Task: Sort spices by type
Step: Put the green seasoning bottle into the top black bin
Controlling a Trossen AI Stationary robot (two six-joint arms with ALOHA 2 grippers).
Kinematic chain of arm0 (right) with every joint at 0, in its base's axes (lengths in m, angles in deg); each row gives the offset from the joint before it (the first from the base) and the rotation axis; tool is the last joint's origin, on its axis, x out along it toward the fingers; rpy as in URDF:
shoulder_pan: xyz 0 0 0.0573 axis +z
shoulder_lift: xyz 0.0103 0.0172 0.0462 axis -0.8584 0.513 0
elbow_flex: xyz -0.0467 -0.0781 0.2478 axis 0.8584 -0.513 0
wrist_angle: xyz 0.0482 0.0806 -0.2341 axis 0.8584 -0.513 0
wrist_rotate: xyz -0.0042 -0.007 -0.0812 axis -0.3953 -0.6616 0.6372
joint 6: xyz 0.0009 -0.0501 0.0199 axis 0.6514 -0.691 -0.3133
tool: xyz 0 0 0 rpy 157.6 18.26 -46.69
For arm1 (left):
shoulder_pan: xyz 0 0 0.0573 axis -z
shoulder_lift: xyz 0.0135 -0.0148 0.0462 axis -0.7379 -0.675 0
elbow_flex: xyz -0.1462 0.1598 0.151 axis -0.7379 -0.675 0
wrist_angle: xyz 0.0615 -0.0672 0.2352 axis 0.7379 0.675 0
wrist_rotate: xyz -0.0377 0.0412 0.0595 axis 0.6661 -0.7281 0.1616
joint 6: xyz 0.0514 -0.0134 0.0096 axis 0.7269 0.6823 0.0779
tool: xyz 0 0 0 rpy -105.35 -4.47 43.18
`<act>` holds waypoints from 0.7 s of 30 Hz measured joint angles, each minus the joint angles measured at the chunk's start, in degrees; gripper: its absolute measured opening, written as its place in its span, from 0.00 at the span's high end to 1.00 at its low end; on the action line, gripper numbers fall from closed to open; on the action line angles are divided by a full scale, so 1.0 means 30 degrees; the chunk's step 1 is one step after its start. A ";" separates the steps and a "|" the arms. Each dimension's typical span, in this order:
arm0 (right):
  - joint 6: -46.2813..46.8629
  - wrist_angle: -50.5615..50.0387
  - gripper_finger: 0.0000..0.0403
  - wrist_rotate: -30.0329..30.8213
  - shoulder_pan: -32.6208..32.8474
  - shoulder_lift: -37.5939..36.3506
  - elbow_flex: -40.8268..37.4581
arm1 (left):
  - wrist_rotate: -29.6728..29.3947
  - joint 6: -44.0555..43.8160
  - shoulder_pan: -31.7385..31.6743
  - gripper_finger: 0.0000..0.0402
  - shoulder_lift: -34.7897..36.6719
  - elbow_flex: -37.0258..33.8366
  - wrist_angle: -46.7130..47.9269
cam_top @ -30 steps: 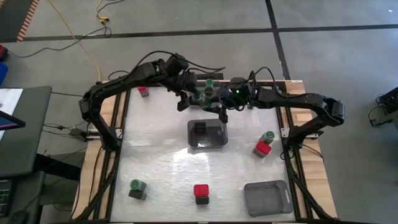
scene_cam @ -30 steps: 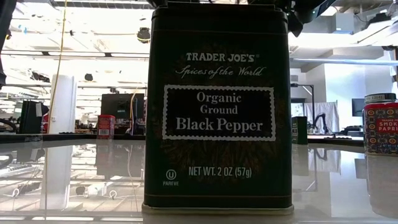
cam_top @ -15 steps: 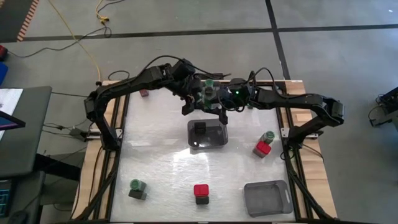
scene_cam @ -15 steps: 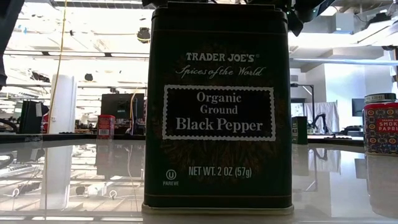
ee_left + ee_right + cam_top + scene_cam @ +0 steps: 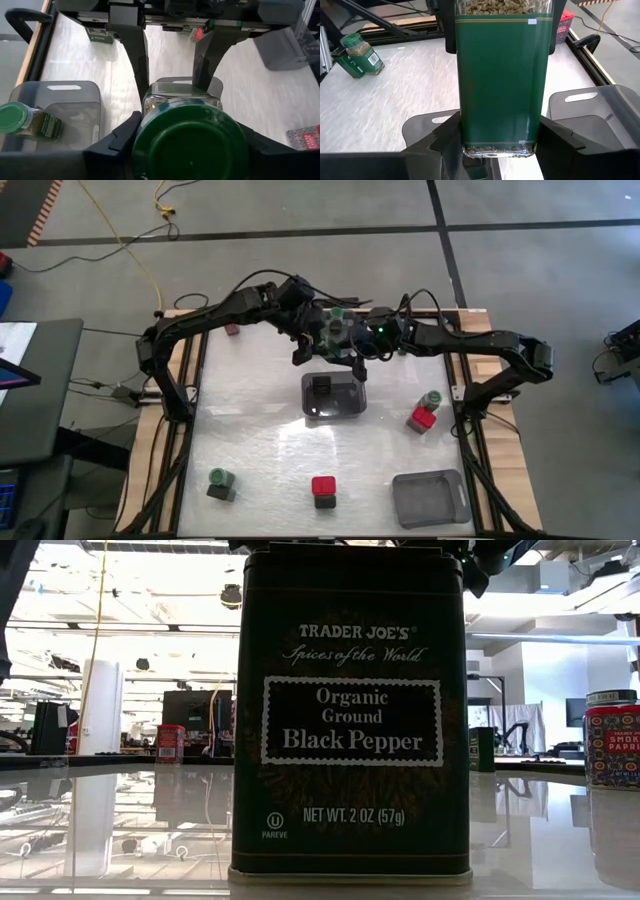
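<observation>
A green-capped spice jar (image 5: 334, 332) with a green label hangs in the air at the far middle of the table, between both grippers. My left gripper (image 5: 190, 145) is shut on its cap end and my right gripper (image 5: 497, 142) on its base end. Below it stands a grey bin (image 5: 352, 408) holding a dark jar (image 5: 322, 387). Another green-capped jar (image 5: 25, 120) lies on its side in a bin (image 5: 60, 97). A black pepper tin (image 5: 350, 710) stands on its base and fills the low view. My left gripper holds the jar at its green cap (image 5: 190, 145), pinched between the two fingers (image 5: 117, 145), which lie along the jar. The jar is lifted clear. My right gripper holds the same jar at its glass base end (image 5: 497, 145), one finger (image 5: 445, 142) on each side, also lying along the jar.
Loose jars stand on the table: a green-capped one (image 5: 220, 480) near left, a red-capped one (image 5: 323, 488) near middle, a red (image 5: 421, 419) and a green one (image 5: 432, 400) at the right edge, a red one (image 5: 231, 328) far left. A bin (image 5: 430, 498) sits near right.
My left gripper has closed on the jar that my right gripper holds, and its fingers now stand around the cap end. In the last half second both arms and the jar have kept still.
</observation>
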 joint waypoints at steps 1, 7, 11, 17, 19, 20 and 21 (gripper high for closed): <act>-0.0001 -0.0010 0.45 0.0011 0.0000 0.0000 0.0000 | 0.0000 0.0102 -0.0007 0.53 0.0000 0.0000 -0.0007; -0.0012 -0.0032 0.43 0.0022 0.0000 0.0000 0.0000 | -0.0139 0.0250 0.0040 0.53 0.0000 0.0000 0.0007; 0.0465 0.0041 0.39 0.0051 0.0000 0.0000 0.0000 | -0.0229 0.0299 0.0044 0.53 0.0000 0.0000 0.0004; 0.0716 -0.0154 0.39 0.0095 -0.0015 0.0007 0.0000 | -0.0372 0.0521 0.0051 0.53 0.0007 0.0000 0.0015; 0.0716 -0.0101 0.39 0.0093 -0.0051 0.0007 0.0000 | -0.0372 0.0526 0.0051 0.53 0.0007 0.0000 0.0008; 0.0716 -0.0097 0.38 0.0092 -0.0058 0.0007 0.0000 | -0.0390 0.0521 0.0051 0.53 0.0007 0.0000 0.0004; 0.0716 -0.0097 0.38 0.0095 -0.0066 0.0007 0.0000 | -0.0438 0.0524 0.0051 0.53 0.0007 0.0000 -0.0007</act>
